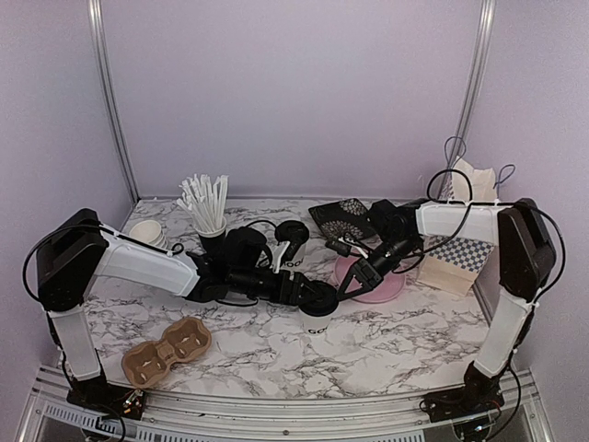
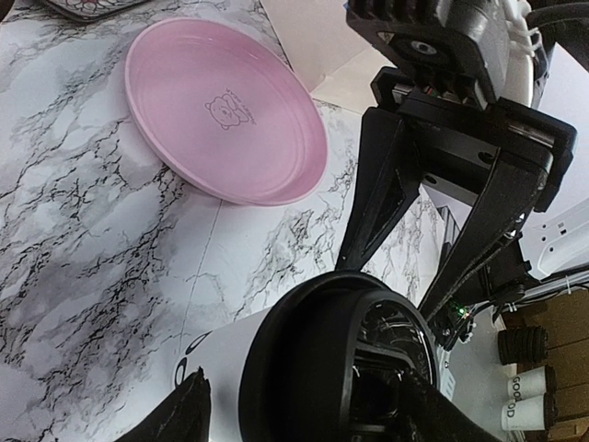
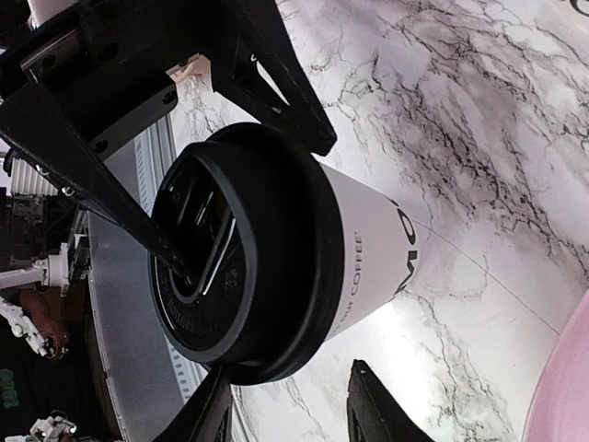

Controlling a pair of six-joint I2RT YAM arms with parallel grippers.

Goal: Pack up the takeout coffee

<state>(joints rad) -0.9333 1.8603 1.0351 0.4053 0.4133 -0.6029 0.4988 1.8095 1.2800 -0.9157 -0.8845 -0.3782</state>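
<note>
- top external: the near coffee cup (image 1: pixel 317 321) stands upright on the marble tabletop (image 1: pixel 414 341), just left of the pink plate (image 1: pixel 386 287). the left end effector (image 1: pixel 308 295) meets it from the left, and the right end effector (image 1: pixel 342 284) meets it from the right, over the plate's edge. the second coffee cup (image 1: pixel 293 250) stands farther back, near the black cup of straws (image 1: pixel 211 238). the brown cup carrier (image 1: pixel 167 350) lies well apart at the near left.
- left wrist: the left fingers (image 2: pixel 179 414) sit on either side of the near coffee cup, close beside its black lid (image 2: pixel 304 359). i cannot tell whether they clamp it. the right end effector's fingers stand apart, tips at the lid's far rim.
- right wrist: the lettered cup fills the middle. the right fingers (image 3: pixel 213 414) stand apart at the lid's near edge, with nothing clamped between them. the left fingers flank the lid opposite.
</note>
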